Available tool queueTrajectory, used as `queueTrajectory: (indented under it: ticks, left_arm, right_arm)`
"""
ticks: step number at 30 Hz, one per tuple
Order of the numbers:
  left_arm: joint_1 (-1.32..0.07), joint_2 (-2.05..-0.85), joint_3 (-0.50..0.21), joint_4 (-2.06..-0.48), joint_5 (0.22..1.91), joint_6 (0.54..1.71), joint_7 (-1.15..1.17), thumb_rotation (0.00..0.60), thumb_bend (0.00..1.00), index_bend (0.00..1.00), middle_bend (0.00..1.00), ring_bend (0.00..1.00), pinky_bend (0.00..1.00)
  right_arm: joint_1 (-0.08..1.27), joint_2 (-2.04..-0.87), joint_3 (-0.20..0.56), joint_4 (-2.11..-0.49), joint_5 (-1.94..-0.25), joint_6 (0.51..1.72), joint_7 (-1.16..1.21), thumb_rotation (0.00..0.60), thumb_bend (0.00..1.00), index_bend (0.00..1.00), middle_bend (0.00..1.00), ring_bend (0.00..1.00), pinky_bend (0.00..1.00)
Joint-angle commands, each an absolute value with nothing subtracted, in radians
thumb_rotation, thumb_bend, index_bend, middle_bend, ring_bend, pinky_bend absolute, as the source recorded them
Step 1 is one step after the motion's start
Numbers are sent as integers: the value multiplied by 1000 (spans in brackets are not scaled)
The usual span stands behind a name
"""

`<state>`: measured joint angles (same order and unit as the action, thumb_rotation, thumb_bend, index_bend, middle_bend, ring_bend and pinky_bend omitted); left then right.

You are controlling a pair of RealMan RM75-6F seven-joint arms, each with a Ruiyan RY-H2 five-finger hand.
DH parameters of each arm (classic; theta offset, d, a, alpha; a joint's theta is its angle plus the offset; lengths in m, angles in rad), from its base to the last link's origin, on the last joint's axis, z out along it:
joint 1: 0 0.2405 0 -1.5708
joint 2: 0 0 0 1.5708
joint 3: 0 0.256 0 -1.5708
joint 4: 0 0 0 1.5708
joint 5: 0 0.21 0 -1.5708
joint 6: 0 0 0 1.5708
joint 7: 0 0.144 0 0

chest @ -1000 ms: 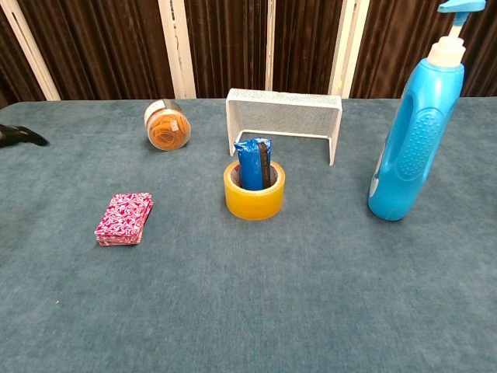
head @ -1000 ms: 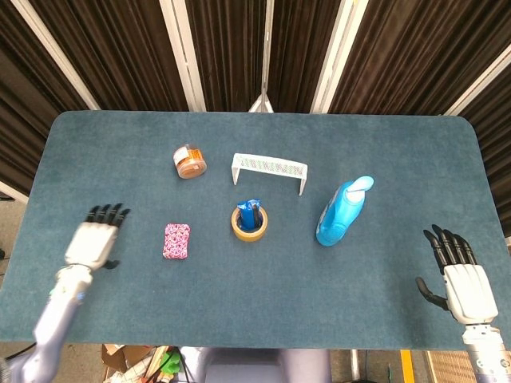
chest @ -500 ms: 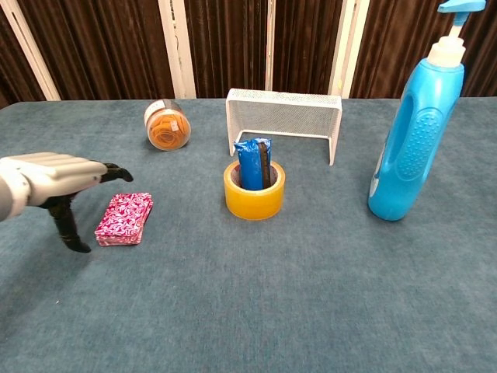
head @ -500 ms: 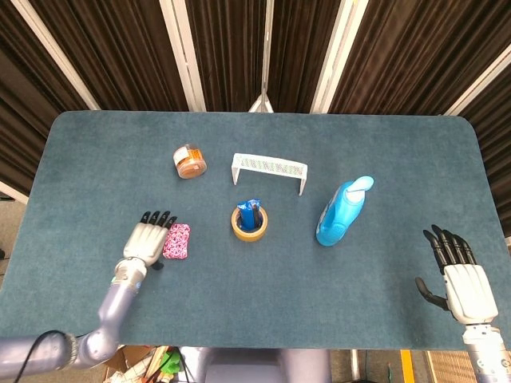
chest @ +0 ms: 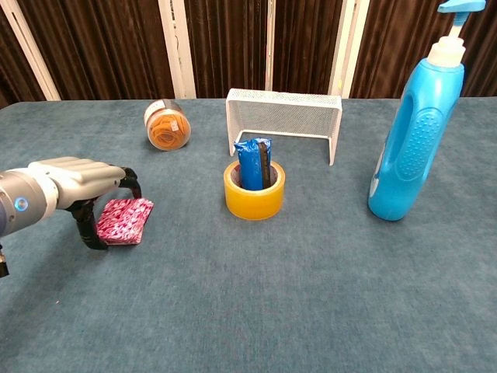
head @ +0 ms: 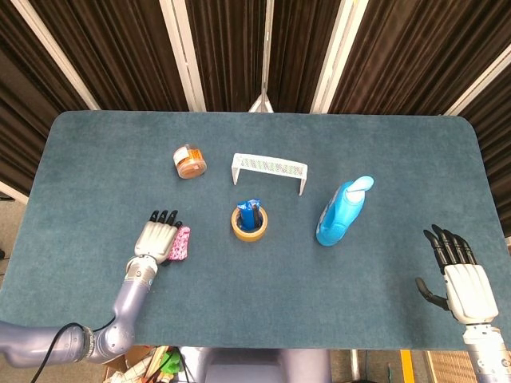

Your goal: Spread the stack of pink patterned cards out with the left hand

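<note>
Left hand (chest: 74, 180) arches over the cards (chest: 126, 220), fingers (head: 164, 216) spread and curved down, thumb beside the stack on the worktop (head: 263, 319). Risk: uneven pressure could push the whole stack sideways instead of fanning it.

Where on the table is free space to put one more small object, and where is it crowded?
Bare cloth lies between the blue bottle and the right hand, and along the near edge. Crowded: the tape roll, mesh rack, and cards under the left hand.
</note>
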<state>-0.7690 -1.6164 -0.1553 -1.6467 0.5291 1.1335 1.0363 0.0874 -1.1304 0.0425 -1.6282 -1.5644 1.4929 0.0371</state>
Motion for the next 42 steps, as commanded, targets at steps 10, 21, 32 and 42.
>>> queueTrajectory:
  ticks: [10,21,32,42]
  left_arm:
    - [-757,-1586,-148,-1674,655,1155,905,600,454,491,0,0,0]
    - [-691,-1418,-84,-1747,737,1181,821,600,455,492,0,0,0]
    - [-632,-1373,-20,-1672,765,1119,711,600,391,390,0,0,0]
    - [-650,-1372,-4,-1667,685,1084,774,600,183,39,0,0,0]
  right_arm:
    - [87,-1130,42,-1628,-1565,1494,38,600,363,0,0,0,87]
    - [86,-1131,41,-1629,-1565,1494,37,600,363,0,0,0,87]
    - [85,-1133,41,-1633,-1564,1494,28,600,363,0,0,0,87]
    - [85,-1132,42,-1632,-1562,1495,33,600,363,0,0,0,87]
